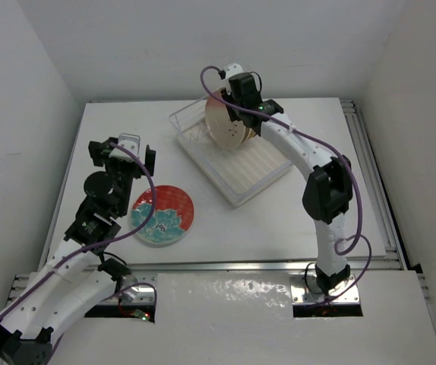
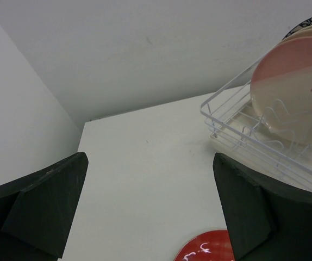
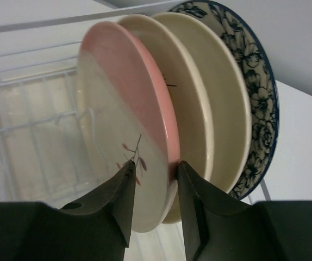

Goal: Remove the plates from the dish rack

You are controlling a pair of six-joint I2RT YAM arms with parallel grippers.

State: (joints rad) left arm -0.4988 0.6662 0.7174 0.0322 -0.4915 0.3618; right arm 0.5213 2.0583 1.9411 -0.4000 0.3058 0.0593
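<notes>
The white wire dish rack (image 1: 257, 172) stands at the back middle of the table. Several plates stand upright in its far end: a pink-and-cream one with a twig motif (image 3: 118, 98) in front, two cream ones (image 3: 221, 92) behind it, and a blue-and-white floral one (image 3: 259, 92) last. My right gripper (image 3: 155, 168) straddles the front plate's rim, one finger on its face and one behind, not yet shut on it. A red-and-teal floral plate (image 1: 162, 215) lies flat on the table at the left. My left gripper (image 2: 150, 201) is open and empty just above and behind it.
The rack's near half shows bare ridged tray and prongs (image 2: 264, 136). White walls close the table at the back and left. A metal rail (image 1: 370, 152) runs along the right edge.
</notes>
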